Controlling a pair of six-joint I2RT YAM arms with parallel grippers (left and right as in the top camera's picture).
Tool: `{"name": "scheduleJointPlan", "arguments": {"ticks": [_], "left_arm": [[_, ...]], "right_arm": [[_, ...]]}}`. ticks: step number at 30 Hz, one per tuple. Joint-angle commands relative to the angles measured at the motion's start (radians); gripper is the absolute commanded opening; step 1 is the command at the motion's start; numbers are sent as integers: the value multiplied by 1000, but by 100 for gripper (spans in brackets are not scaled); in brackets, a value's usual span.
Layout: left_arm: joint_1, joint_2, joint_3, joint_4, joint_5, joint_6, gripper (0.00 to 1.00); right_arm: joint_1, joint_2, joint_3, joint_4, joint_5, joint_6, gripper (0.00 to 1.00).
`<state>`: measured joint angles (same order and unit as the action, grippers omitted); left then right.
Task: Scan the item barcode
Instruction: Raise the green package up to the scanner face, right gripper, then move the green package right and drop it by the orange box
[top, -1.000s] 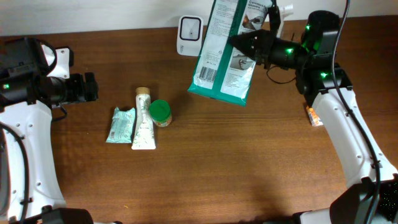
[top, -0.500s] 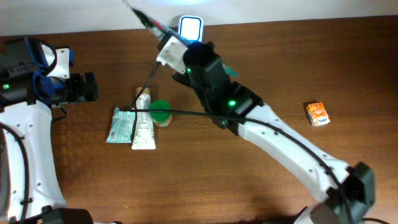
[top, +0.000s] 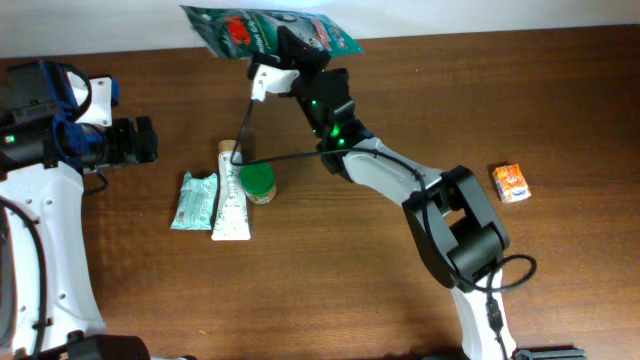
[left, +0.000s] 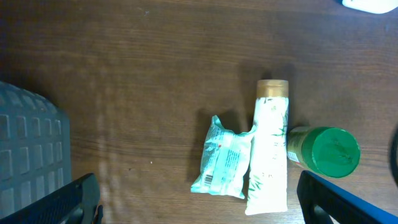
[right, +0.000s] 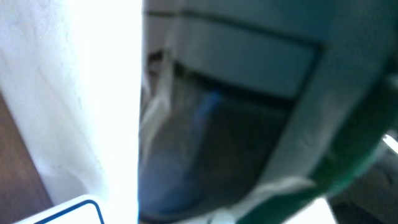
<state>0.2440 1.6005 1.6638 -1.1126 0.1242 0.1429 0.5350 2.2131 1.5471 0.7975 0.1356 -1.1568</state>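
My right gripper (top: 291, 52) is shut on a large green wipes packet (top: 262, 30), held at the table's far edge, printed face up. The packet and the right arm cover the spot where the white scanner stood, so the scanner is hidden from overhead. In the right wrist view the packet (right: 249, 118) fills the frame as a blur, with a white, blue-lined corner (right: 68, 211) at the lower left. My left gripper (top: 136, 140) hangs open at the left with nothing in it. In its wrist view bare table lies above and to the left of a small teal packet (left: 222, 158), a white tube and a green-capped bottle.
A small teal packet (top: 194, 201), a white tube (top: 231, 192) and a green-capped bottle (top: 257, 181) lie together left of centre. An orange box (top: 511, 183) sits at the right. The right arm (top: 400, 180) stretches diagonally across the table's middle.
The right arm has swung from the far right to the far centre, carrying the green packet, which now covers the scanner's spot. The left arm has not moved.
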Motion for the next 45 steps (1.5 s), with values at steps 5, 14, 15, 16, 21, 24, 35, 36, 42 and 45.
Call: {"name": "scheduleJointPlan", "arguments": {"ticks": [5, 14, 15, 16, 21, 24, 35, 36, 42, 45], "left_arm": [[1, -6, 4, 1, 11, 20, 99], [1, -6, 4, 1, 11, 20, 99], [1, -6, 4, 1, 11, 20, 99], [1, -6, 4, 1, 11, 20, 99], [1, -6, 4, 1, 11, 20, 99], [1, -6, 4, 1, 11, 20, 99], [1, -6, 4, 1, 11, 20, 99], [1, -6, 4, 1, 11, 20, 99], [1, -6, 4, 1, 11, 20, 99], [1, -6, 4, 1, 11, 20, 99]], "right_arm": [[-10, 151, 43, 2, -177, 1, 5], [-20, 151, 43, -16, -200, -70, 4], [-20, 150, 43, -16, -200, -70, 4], [-19, 147, 43, -16, -197, -70, 4], [-18, -8, 42, -51, -135, 146, 4], [-19, -248, 42, -268, -71, 534, 4], [-437, -673, 39, -1752, -364, 1451, 4], [-519, -631, 34, -1798, -419, 1451, 4], [-768, -371, 13, -1917, -291, 1450, 4], [-779, -327, 10, -1974, -151, 1450, 5]]}}
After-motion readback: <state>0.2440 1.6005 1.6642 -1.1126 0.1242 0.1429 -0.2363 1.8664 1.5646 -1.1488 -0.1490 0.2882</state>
